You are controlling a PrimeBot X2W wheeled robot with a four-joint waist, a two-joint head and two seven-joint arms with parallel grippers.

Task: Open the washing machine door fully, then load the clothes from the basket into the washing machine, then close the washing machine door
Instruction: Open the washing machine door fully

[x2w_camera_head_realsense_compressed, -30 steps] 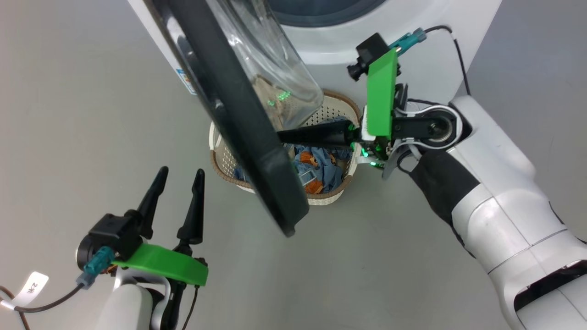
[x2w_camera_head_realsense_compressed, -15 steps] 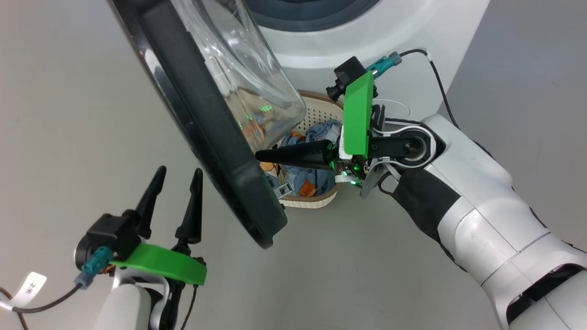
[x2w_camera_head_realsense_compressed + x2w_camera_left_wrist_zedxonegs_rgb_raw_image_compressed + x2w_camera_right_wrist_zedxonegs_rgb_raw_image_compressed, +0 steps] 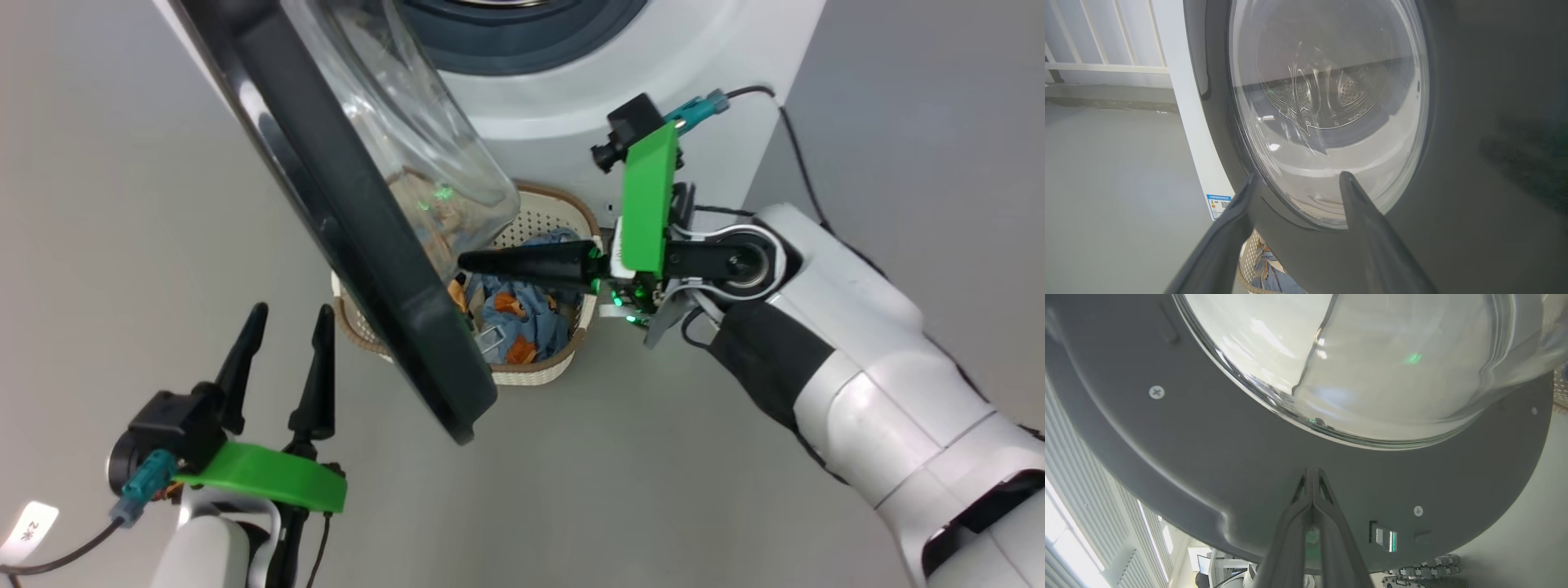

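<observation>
Door (image 3: 359, 245): ajar and seen edge-on in the head view. Its long axis runs diagonally from the upper left of the frame down to lower centre, and its glass bowl bulges right, toward the machine.
Washing machine (image 3: 571, 122): top centre of the head view, white front with the dark opening at the top edge.
Right gripper (image 3: 465, 261): fingers pressed together and empty, pointing left across the basket. The tips are at the door's grey inner ring, just under the glass bowl.
Left gripper (image 3: 291, 314): lower left, fingers spread wide and empty, facing the door's outer side and apart from it.
Basket (image 3: 539, 371): on the floor at frame centre, below the machine, partly hidden behind the door.
Clothes (image 3: 522, 318): bundled inside the basket, blue with orange patches.
</observation>
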